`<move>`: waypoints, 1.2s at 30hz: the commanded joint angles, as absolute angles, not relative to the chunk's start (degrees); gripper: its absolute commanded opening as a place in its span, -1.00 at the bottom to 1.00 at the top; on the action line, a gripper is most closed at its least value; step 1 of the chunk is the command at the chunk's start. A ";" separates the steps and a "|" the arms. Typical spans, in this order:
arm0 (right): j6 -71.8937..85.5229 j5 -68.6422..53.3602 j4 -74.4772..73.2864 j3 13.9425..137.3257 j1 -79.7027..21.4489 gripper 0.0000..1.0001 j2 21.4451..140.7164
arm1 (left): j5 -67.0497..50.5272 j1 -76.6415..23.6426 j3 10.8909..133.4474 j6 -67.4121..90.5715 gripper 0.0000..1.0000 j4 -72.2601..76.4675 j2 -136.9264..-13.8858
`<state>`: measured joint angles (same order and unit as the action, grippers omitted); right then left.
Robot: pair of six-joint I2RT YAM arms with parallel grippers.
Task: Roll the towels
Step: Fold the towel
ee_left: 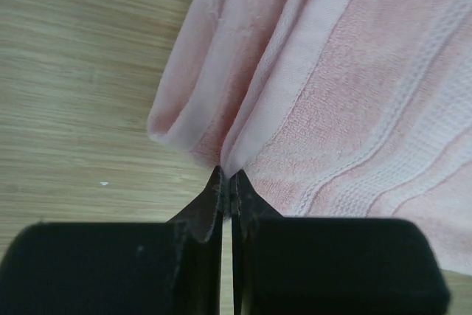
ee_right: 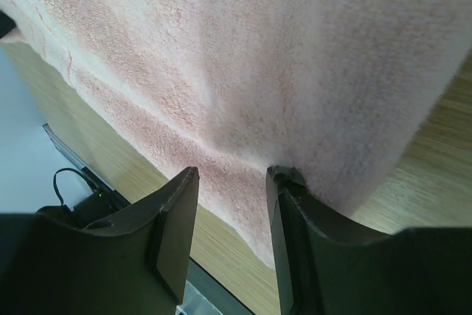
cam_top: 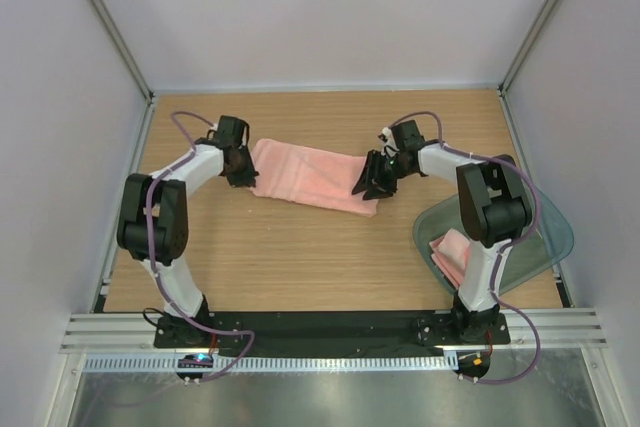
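Note:
One salmon-pink towel (cam_top: 308, 176) lies folded in a long strip across the middle of the wooden table. My left gripper (cam_top: 243, 173) is at its left end, shut on the towel's edge (ee_left: 234, 154), which bunches into a fold between the pads. At the strip's right end my right gripper (cam_top: 372, 185) stands open, its fingers (ee_right: 175, 204) spread against the cloth (ee_right: 243, 71) with nothing pinched between them. A second pink towel (cam_top: 452, 252) lies crumpled in the tub at the right, partly hidden by the right arm.
A translucent grey-green plastic tub (cam_top: 545, 237) sits at the right, near the right arm's base. White walls with metal posts close in the table on three sides. A black rail (cam_top: 320, 327) runs along the near edge.

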<state>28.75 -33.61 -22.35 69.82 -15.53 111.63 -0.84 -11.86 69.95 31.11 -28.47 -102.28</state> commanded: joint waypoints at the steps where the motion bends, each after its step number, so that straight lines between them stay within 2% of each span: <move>1: 27.68 -31.55 -24.61 69.26 -15.38 -0.02 107.76 | 5.18 -10.11 69.78 31.73 -1.00 -30.58 -104.58; 7: 27.60 -33.04 -25.58 72.67 -16.61 0.02 106.96 | 6.16 -7.47 71.37 33.05 -1.00 -32.70 -108.62; 12: 27.95 -34.71 -25.14 77.25 -19.85 0.08 108.54 | 5.71 -6.86 73.12 32.87 -0.88 -33.04 -110.04; 22: 30.58 -39.55 -22.41 90.61 -17.68 0.08 122.42 | 9.93 -6.86 75.05 31.64 -0.81 -36.73 -109.77; 29: 33.49 -39.11 -17.14 84.73 -10.12 0.08 125.77 | 11.25 -6.77 77.96 30.94 -0.82 -38.85 -110.83; 36: 31.99 -36.83 -18.02 81.13 -9.32 0.06 124.90 | 11.16 -6.86 78.05 31.11 -0.84 -38.76 -111.62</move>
<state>33.80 -43.22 -16.45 83.66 -9.39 125.34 7.70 -7.46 76.75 32.27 -37.30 -110.65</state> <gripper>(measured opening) 0.527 0.088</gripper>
